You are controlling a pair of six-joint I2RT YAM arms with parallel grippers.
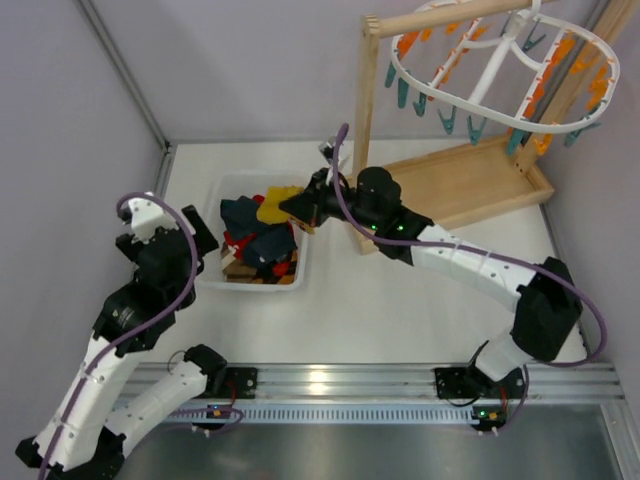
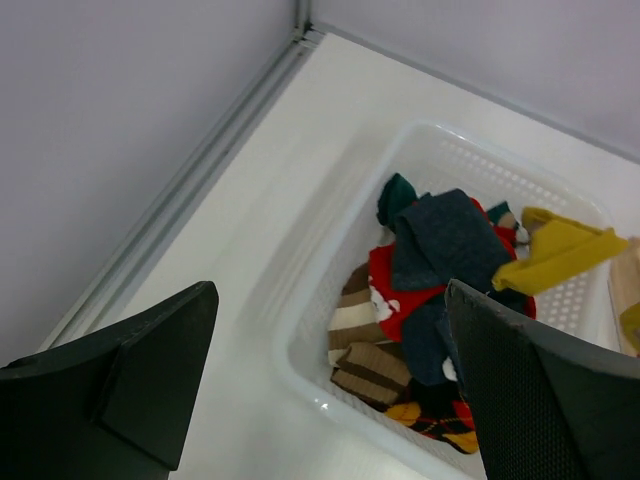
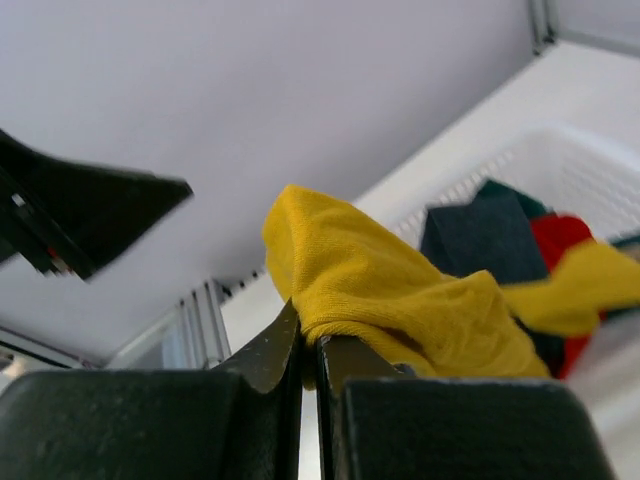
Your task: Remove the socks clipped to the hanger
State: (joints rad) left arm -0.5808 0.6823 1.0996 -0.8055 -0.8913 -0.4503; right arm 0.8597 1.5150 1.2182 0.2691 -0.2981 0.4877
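My right gripper (image 1: 300, 208) is shut on a mustard-yellow sock (image 3: 400, 290) and holds it over the right side of the white basket (image 1: 215, 200). The sock also shows in the top view (image 1: 282, 203). The basket holds a pile of socks (image 2: 440, 260): red, dark blue, teal, brown-striped and another mustard one (image 2: 565, 255). The white oval hanger (image 1: 505, 70) with orange and teal clothespins hangs at the top right with no socks visible on it. My left gripper (image 2: 330, 390) is open and empty, just left of the basket's near-left corner.
The hanger hangs from a light wooden stand (image 1: 470, 185) with a tray base at the back right. Grey walls close in the white table on the left, back and right. An aluminium rail (image 1: 400, 380) runs along the near edge.
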